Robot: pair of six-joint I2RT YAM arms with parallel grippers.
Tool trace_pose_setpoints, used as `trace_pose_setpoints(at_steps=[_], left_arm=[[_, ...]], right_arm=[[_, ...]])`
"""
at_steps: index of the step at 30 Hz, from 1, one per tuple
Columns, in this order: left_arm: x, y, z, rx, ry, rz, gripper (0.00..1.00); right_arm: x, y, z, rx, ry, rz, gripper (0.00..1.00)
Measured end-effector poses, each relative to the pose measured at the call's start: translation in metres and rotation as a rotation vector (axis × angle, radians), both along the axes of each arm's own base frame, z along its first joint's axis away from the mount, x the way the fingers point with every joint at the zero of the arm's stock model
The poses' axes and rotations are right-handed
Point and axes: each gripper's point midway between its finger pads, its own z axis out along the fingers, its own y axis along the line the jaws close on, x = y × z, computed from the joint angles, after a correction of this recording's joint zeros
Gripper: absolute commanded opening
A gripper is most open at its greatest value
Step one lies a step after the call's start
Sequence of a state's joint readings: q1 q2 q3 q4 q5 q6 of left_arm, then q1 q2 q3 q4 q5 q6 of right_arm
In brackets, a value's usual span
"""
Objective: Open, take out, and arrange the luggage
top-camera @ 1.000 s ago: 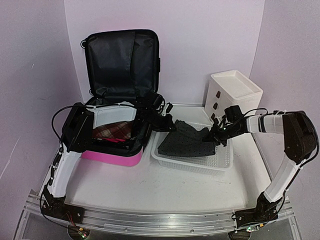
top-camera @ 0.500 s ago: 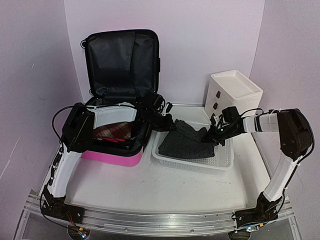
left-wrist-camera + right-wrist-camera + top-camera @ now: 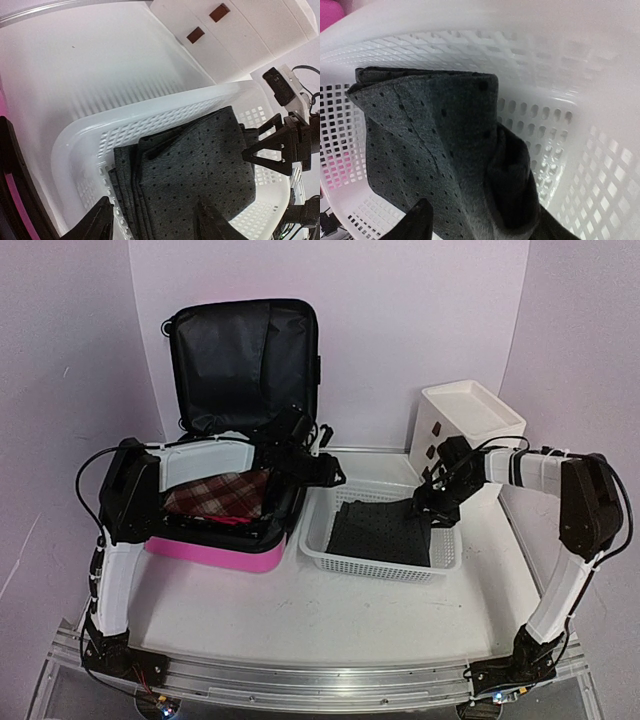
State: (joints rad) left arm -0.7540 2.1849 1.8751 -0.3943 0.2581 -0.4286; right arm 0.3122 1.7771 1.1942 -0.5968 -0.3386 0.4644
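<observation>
Luggage (image 3: 222, 556) open; grey cloth (image 3: 385, 535) in basket (image 3: 372, 573).

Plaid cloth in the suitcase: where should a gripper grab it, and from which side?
Probably from straight above, pinching a bunch near the middle of the plaid cloth. It lies flat in the lower half of the luggage, whose walls hem its edges. The lid stands upright behind, and the left arm spans the back.

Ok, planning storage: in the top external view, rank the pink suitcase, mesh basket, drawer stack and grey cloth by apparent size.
1. pink suitcase, open.
2. mesh basket.
3. drawer stack and grey cloth look alike; the stack stands farther back.
</observation>
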Motion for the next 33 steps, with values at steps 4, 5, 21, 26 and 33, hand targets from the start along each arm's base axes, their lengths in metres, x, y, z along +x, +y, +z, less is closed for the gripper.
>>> trace_pose_setpoints(at_steps=[4, 5, 21, 26, 33], left_arm=[[-0.014, -0.016, 0.015, -0.012, -0.044, -0.064, 0.56], [-0.018, -0.019, 0.015, -0.013, -0.045, -0.077, 0.56], [-0.100, 0.032, 0.086, -0.050, -0.097, -0.166, 0.60], [-0.154, 0.094, 0.138, -0.118, -0.183, -0.153, 0.62], [-0.201, 0.173, 0.135, -0.076, -0.241, -0.053, 0.67]], right_arm=[[-0.003, -0.007, 0.014, -0.142, -0.003, 0.038, 0.69], [-0.005, -0.009, 0.018, -0.186, -0.002, 0.052, 0.69], [0.019, 0.020, 0.015, -0.308, -0.127, 0.120, 0.33], [0.027, 0.006, -0.046, -0.420, -0.102, 0.093, 0.34], [0.020, 0.021, -0.022, -0.443, -0.149, 0.115, 0.39]])
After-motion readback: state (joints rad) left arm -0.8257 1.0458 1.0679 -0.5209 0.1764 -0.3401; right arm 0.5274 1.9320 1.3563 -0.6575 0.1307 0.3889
